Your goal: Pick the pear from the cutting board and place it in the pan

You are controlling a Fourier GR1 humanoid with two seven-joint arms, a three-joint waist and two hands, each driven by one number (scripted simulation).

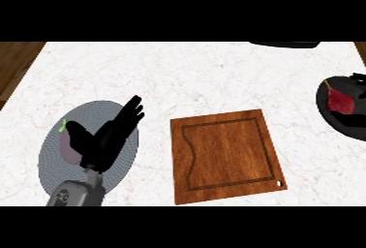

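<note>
**Marble counter, two hands, two red fruits**

Pale marble covered the counter, with brown wood flooring showing past its left corner. We counted one wooden cutting board lying flat near the middle, a groove running round its face and a small hole in its lower right corner. Left of it, well apart, sat one round grey plate. At the right edge we saw one dark pan, partly cut off by the view, and at the top edge one more dark shape that we could not identify.

We saw two hands, the right one partly cut off at the right edge. The left hand stood over the plate with its fingers straight and close together, closed on nothing.

We counted two reddish fruits. One dull red fruit with a green stalk lay on the plate, partly hidden under the left hand. A brighter red fruit lay inside the pan. We could not tell which of them was the pear.
</note>
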